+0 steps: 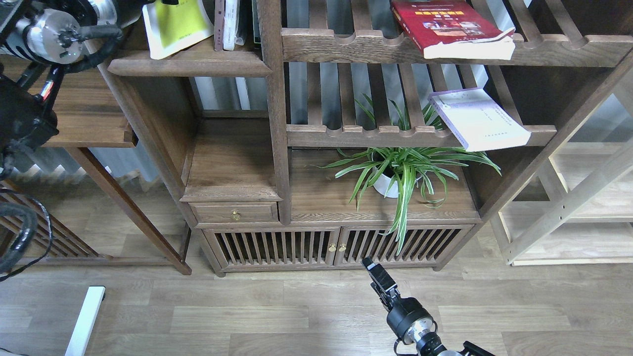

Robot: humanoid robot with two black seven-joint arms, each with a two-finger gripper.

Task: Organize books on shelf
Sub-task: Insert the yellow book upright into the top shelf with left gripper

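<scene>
The yellow-green book (175, 24) leans tilted on the dark-brown shelf (188, 63) at the top left, its lower corner at the board's front edge. My left arm's wrist (49, 34) is beside it. My left gripper (165, 2) shows only as a dark bit at the book's top edge, cut off by the frame. The red book (447, 27) lies on the upper slatted rack and overhangs its rail. On the lower slatted rack lies the lavender-white book (477, 118), also overhanging. My right gripper (373, 269) hangs low over the floor, dark and seen lengthwise.
Thin upright books (230, 24) stand on the shelf right of the yellow-green one. A potted spider plant (395, 173) sits under the lower rack. A light wooden frame (568, 207) stands at the right, a side table (84, 123) at the left.
</scene>
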